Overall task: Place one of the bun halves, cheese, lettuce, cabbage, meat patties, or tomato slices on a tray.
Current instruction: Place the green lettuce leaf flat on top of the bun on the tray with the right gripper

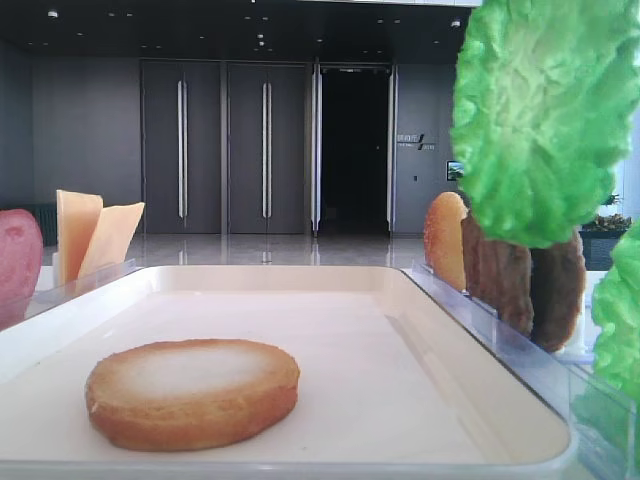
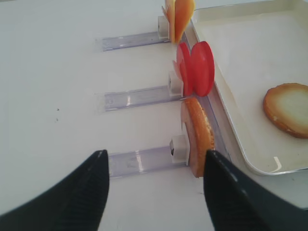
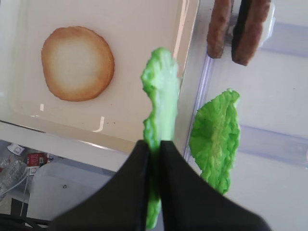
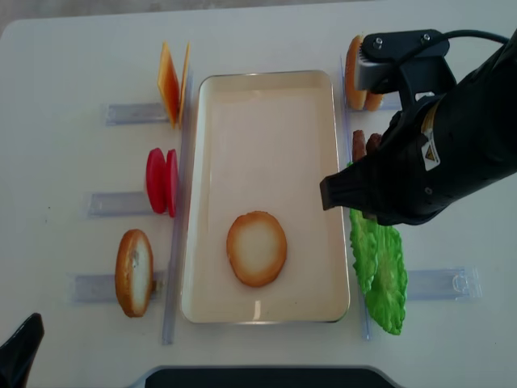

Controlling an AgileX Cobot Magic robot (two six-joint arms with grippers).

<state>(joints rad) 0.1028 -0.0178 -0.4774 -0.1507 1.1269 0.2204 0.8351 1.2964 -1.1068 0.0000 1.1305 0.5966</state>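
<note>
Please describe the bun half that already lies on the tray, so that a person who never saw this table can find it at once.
Find the large cream-white tray in the middle of the table. One bun half lies flat inside it, pale cut face up, near the front end. The other bun pieces stand on edge in clear racks outside the tray.

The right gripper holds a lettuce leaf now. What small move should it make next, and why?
Probably carry it sideways over the tray. The right gripper is shut on the lettuce leaf, which hangs above the tray's right rim, and the bun half lies flat further in, bare on top.
</note>
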